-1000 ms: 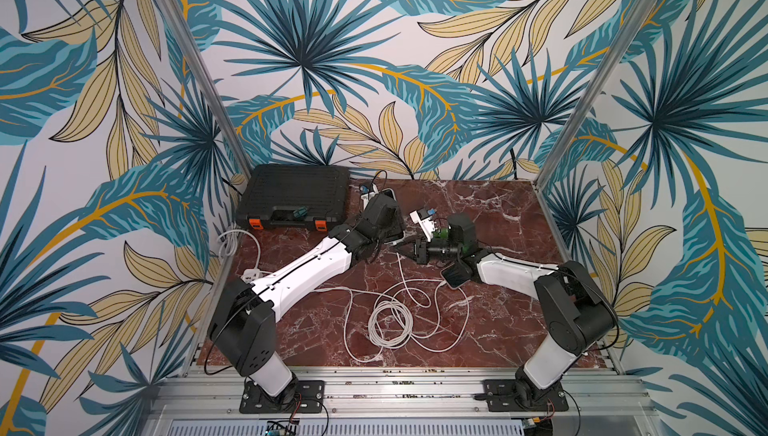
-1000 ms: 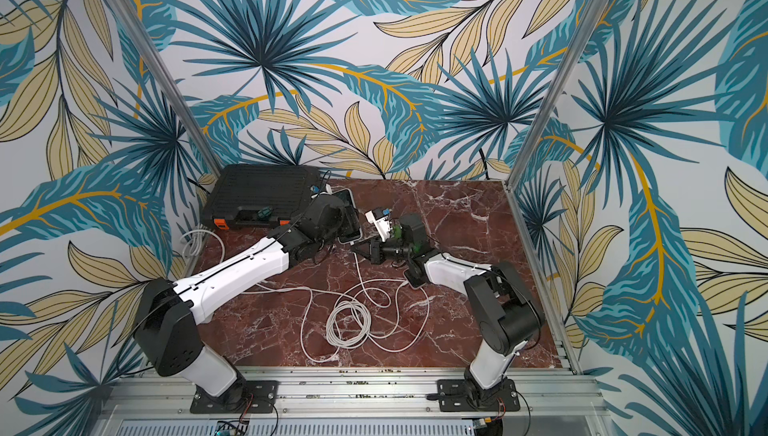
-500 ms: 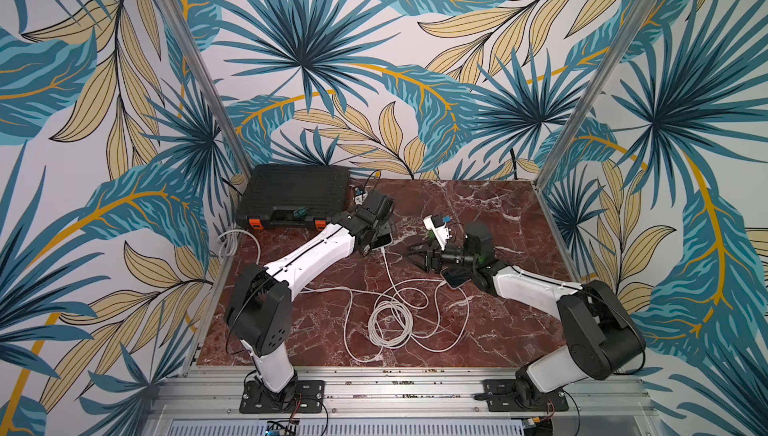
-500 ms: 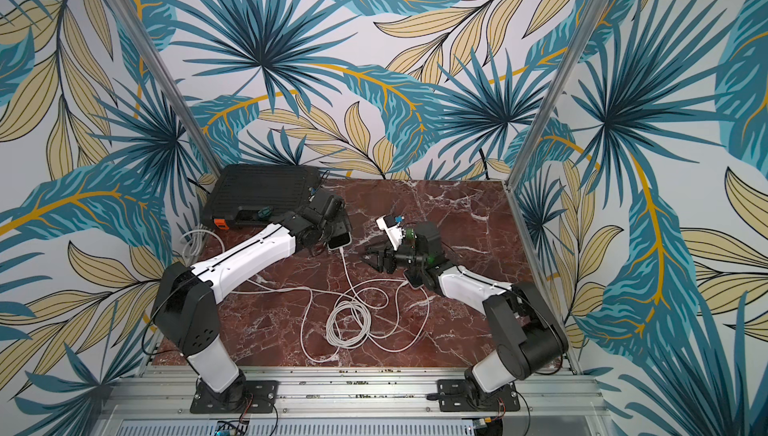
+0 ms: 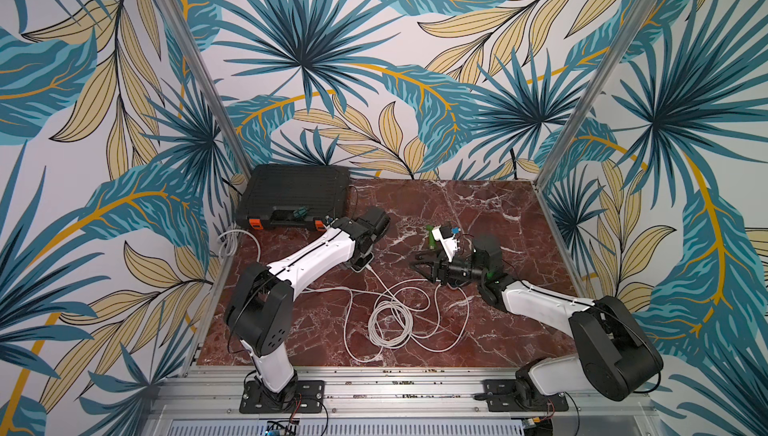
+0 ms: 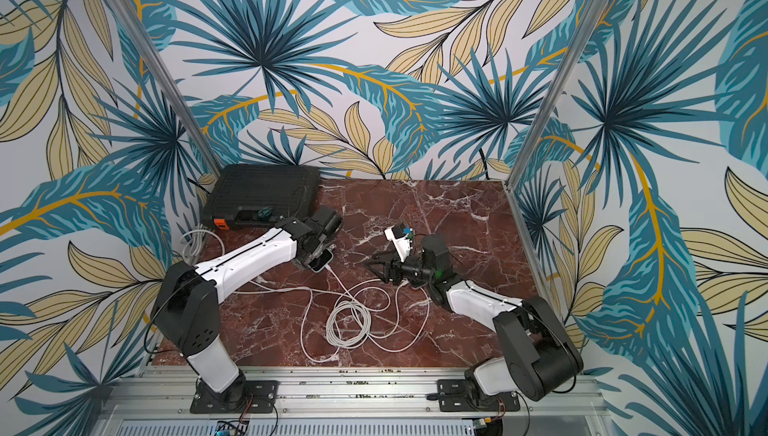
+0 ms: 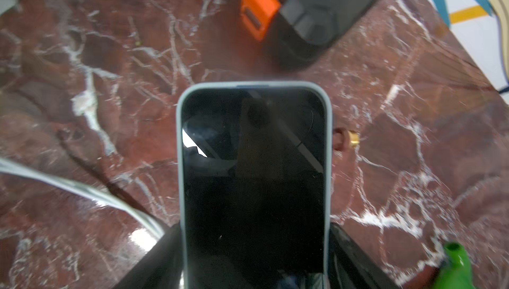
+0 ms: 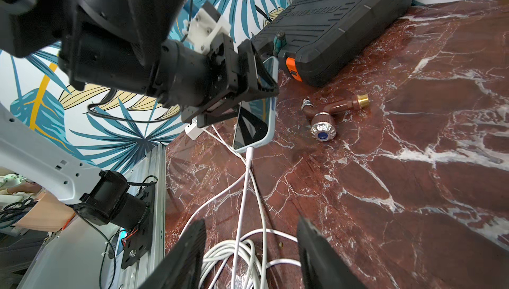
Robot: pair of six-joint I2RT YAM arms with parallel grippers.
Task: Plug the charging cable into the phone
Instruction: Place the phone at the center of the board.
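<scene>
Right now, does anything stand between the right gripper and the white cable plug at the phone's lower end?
Nothing visible does. The right gripper, open, faces the plug, already seated in the phone that the left gripper holds. Only the cable's own coils lie beneath the jaws; the brown tap lies aside.

Middle of the desk (image 5: 478,201) is a mess: white cable loops (image 5: 390,321) sprawl from centre to front edge, right across the low route. Back left, the black case (image 5: 297,193) walls off the corner, a brown tap (image 8: 323,127) lying near it. Back right, open marble.
</scene>
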